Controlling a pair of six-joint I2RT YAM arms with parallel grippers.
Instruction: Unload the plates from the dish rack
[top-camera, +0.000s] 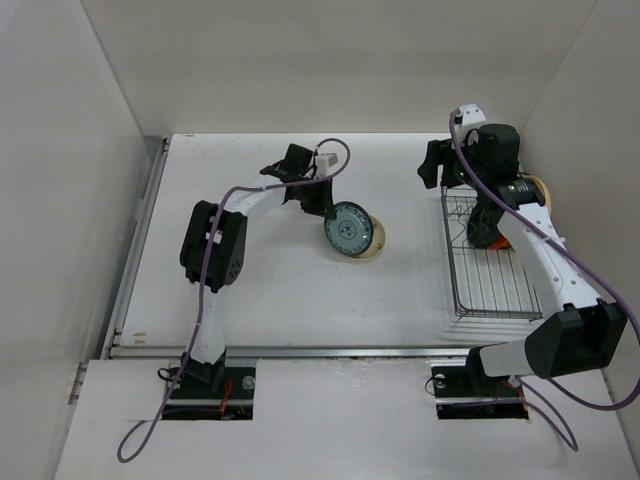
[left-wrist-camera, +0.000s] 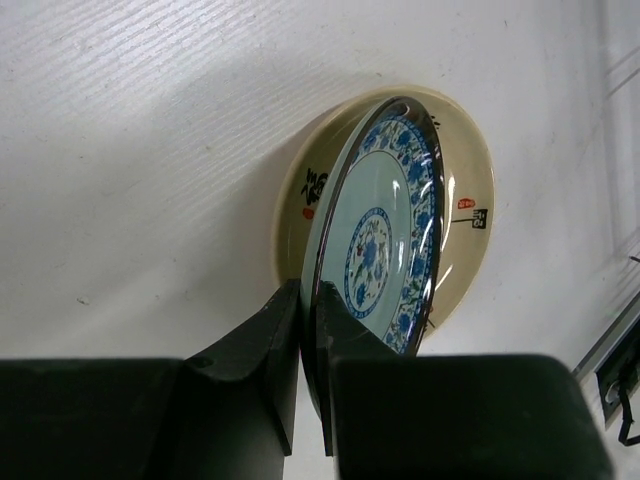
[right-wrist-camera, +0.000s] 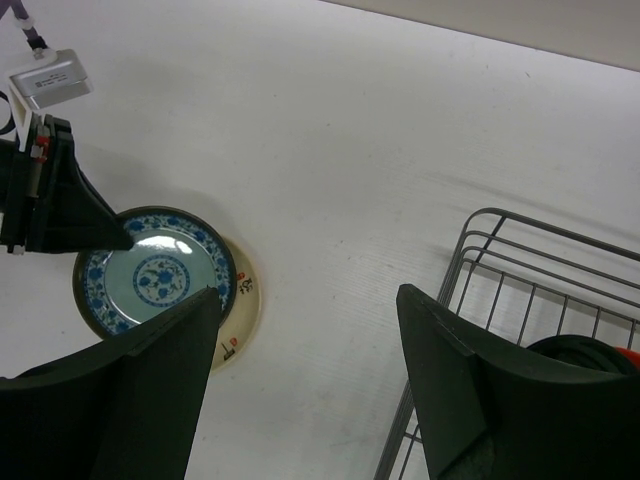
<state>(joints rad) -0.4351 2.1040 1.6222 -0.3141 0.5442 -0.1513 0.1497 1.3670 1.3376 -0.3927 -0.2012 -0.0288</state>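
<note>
**A:** The left gripper (left-wrist-camera: 305, 312) was clamped on what, then?

**B:** On the rim of the teal-blue patterned plate (left-wrist-camera: 375, 240). Its jaws were pressed together with the plate's edge pinched between them. The plate stood tilted on its edge, patterned face turned toward the right.

**A:** And what was under it?

**B:** The cream plate (left-wrist-camera: 468, 150) lay flat on the white table (top-camera: 270, 290), directly behind and below the blue one. It had small dark and red marks on its inner wall. I could not tell whether the blue plate's lower rim touched it. From above, both sat about mid-table, a little toward the far side, with the blue plate (top-camera: 347, 229) overlapping the cream one (top-camera: 379, 243).

**A:** What about the right gripper (right-wrist-camera: 305, 300)?

**B:** Its jaws stood wide apart with nothing between them, only bare table showing below. In the top view it (top-camera: 436, 165) hung just beside the far-left corner of the dish rack (top-camera: 490, 285).

**A:** Where was the rack itself?

**B:** It was on the right side of the table, running near to far, well apart from the two plates. At its far end, partly hidden by the right arm, I saw a black plate (right-wrist-camera: 572, 350) and a bit of an orange plate (top-camera: 481, 236). A tan plate's rim (top-camera: 541, 187) showed past the arm.
</note>
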